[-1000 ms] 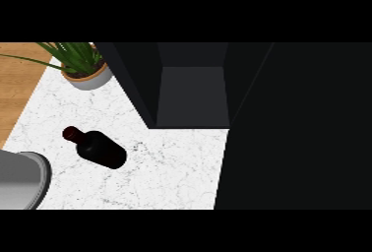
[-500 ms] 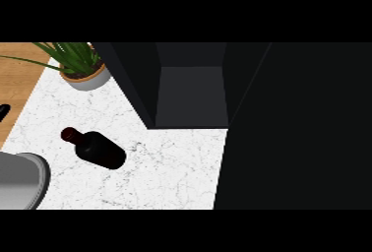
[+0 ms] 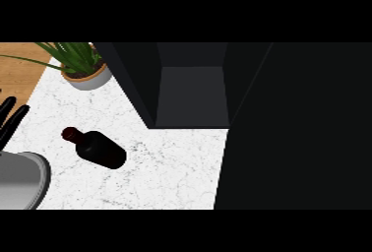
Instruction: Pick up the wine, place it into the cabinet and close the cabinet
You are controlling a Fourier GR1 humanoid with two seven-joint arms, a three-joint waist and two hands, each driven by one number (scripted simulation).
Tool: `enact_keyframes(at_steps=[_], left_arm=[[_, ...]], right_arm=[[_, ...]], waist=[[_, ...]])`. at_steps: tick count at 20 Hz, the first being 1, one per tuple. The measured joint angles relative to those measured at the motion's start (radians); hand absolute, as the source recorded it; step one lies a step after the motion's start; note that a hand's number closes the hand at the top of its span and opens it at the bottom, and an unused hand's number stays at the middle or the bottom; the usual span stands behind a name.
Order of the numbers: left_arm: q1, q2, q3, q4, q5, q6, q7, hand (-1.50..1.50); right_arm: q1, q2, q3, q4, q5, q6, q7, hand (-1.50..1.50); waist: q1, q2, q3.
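Note:
The wine bottle, dark with a reddish cap, stands upright on the white marble counter. My left hand shows at the left edge, black fingers straight and pointing up, left of the bottle and apart from it. A round grey object fills the lower-left corner. The dark cabinet stands open at the top centre, its inside showing. My right hand is out of view.
A potted green plant stands at the back left of the counter. A wooden surface lies beyond the counter's left edge. A large black door panel covers the right side.
My left hand has come up into view at the left edge, fingers rising. The bottle and cabinet have not moved.

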Motion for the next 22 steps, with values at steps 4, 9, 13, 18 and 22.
enact_keyframes(at_steps=[4, 9, 13, 18, 22], left_arm=[[-0.016, -0.017, -0.022, 0.050, -0.064, -0.009, -0.017, -1.50], [-0.026, -0.025, -0.016, 0.201, -0.129, -0.094, -0.099, -1.50], [-0.004, -0.069, -0.038, 0.252, -0.211, -0.111, -0.169, -1.50], [0.010, -0.083, -0.036, 0.357, -0.289, -0.172, -0.274, -1.50], [-0.010, -0.108, -0.051, 0.444, -0.354, -0.191, -0.350, -1.50]], right_arm=[[-0.039, 0.001, 0.031, -0.001, 0.009, -0.019, 0.033, -1.50], [-0.046, -0.002, 0.027, -0.001, 0.011, -0.023, 0.032, -1.50], [-0.064, -0.015, 0.009, -0.002, 0.007, -0.023, 0.044, -1.50], [-0.069, -0.024, -0.020, 0.001, 0.002, -0.018, 0.038, -1.50], [-0.113, -0.019, 0.001, 0.005, 0.006, -0.035, 0.055, -1.50]], waist=[[-0.002, -0.001, 0.000], [-0.003, 0.000, 0.000], [-0.003, -0.001, 0.000], [-0.001, 0.000, 0.000], [-0.002, -0.001, -0.001]])
